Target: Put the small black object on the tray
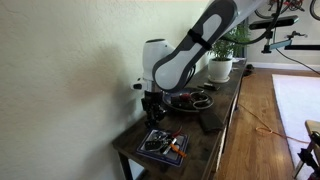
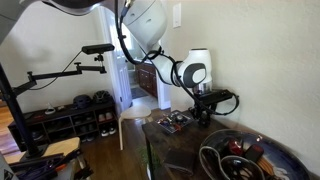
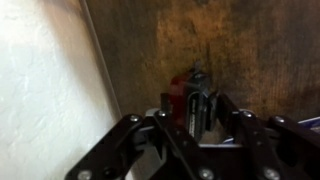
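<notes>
Small black object (image 3: 194,108) appears pinched in gripper (image 3: 196,88), jaws about half closed, still on table (image 1: 212,122) nr. wall (image 1: 70,70), not yet lifted for carrying. Tray (image 1: 192,101) is seen apart; patterned mat (image 1: 163,146) on opp. side.

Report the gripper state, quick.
Gripper: about half closed, it seems, on the small black object, judging by the wrist view.
</notes>
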